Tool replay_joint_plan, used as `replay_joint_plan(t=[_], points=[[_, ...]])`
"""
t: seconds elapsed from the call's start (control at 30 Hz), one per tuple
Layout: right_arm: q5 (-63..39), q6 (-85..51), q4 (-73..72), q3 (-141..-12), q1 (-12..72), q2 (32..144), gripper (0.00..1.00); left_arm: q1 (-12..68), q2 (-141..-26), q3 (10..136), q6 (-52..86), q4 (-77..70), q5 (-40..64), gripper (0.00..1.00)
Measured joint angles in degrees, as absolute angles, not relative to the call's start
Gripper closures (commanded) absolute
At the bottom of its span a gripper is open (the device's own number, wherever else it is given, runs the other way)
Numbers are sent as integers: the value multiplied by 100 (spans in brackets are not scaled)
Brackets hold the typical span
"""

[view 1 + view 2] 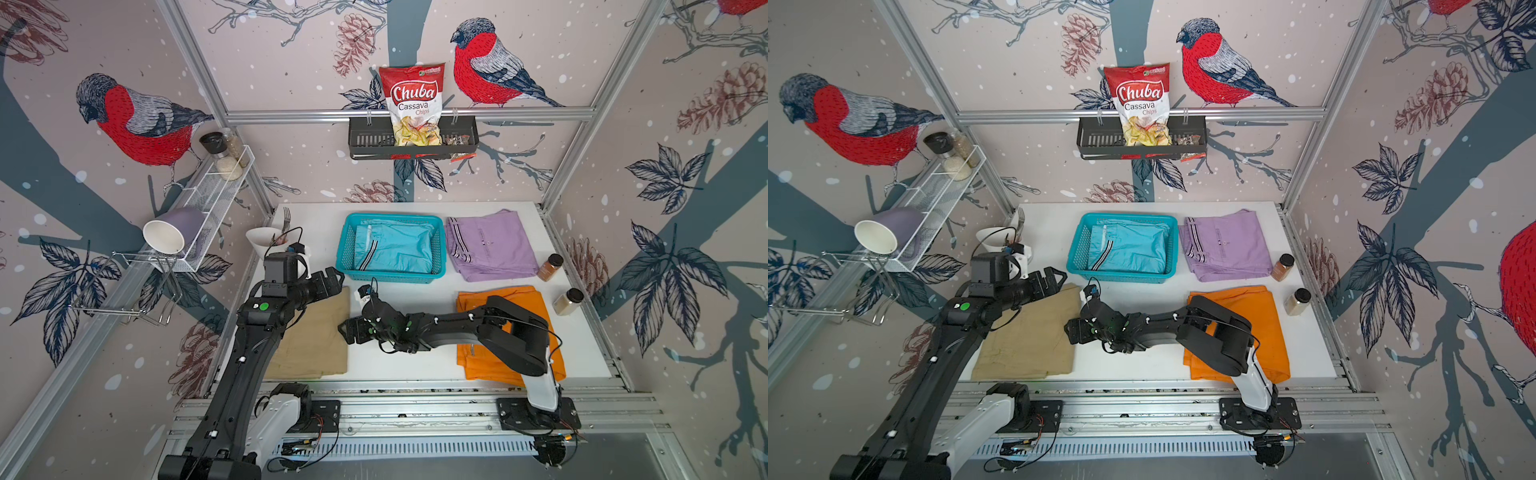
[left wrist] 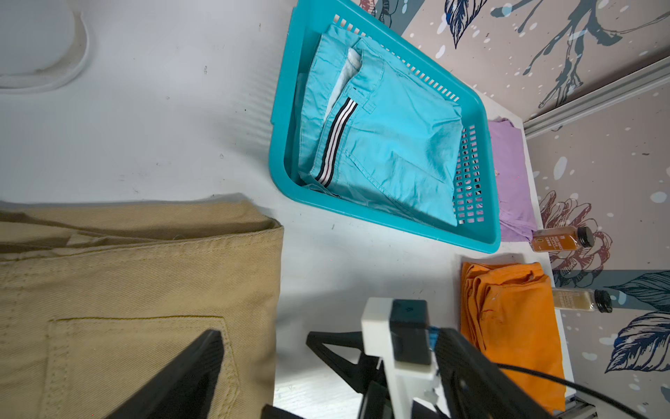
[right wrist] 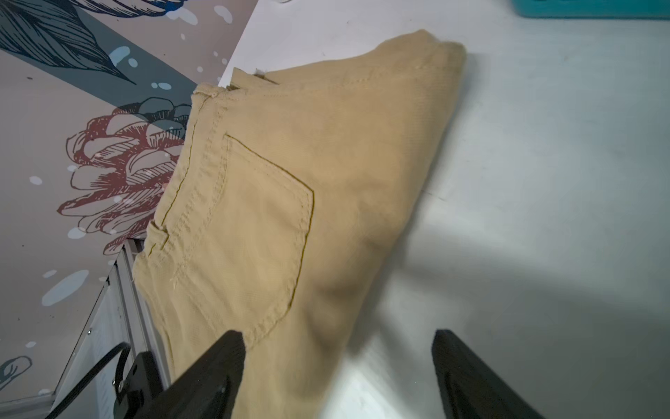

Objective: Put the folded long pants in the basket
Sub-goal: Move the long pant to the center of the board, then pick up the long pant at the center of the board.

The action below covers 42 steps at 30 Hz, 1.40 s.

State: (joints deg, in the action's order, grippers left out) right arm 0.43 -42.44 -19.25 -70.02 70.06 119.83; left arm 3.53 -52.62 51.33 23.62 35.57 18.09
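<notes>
Both open, empty: left pincer (image 1: 334, 277) over tan pants (image 1: 316, 345), basket (image 1: 390, 276) holding light blue pants (image 1: 395, 249) just ahead; right pincer (image 3: 337, 337) with tan pants' edge near its tips.

The turquoise perforated basket (image 1: 343, 249) at far centre holds folded light blue pants (image 1: 395, 249); lilac pants (image 1: 494, 249) lie just right, possibly touching it; tan pants (image 1: 316, 345) near left, orange pants (image 1: 471, 363) near right.

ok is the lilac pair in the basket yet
No, the lilac pants lie on the table beside the basket, which holds only the light blue pair.
</notes>
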Motion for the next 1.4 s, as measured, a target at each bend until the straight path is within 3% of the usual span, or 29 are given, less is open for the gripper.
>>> replay_joint_plan(t=[0.13,0.27,0.33,0.47,0.63,0.93,1.4], points=[[-137,-4383,-2056,-7572,6969,12608,41,314,-5236,5129,2362,3522,1813,5],[-198,-4508,-2276,-7631,6954,12820,87,301,-5216,5124,2364,3522,1813,5],[-215,-4565,-2512,-7365,6943,12752,100,292,-5162,5116,2364,3520,1800,5],[-158,-4676,-2825,-6128,6899,11933,100,285,-5107,5092,2366,3518,1793,5],[283,-4683,-2985,-3970,6626,10071,100,285,-5122,5026,2379,3496,1822,5],[589,-4569,-2519,-1876,5959,7192,100,526,-4871,3868,3140,2775,2786,4],[309,-4362,-2222,-939,5284,5948,97,982,-4825,1999,4180,1192,3127,4]])
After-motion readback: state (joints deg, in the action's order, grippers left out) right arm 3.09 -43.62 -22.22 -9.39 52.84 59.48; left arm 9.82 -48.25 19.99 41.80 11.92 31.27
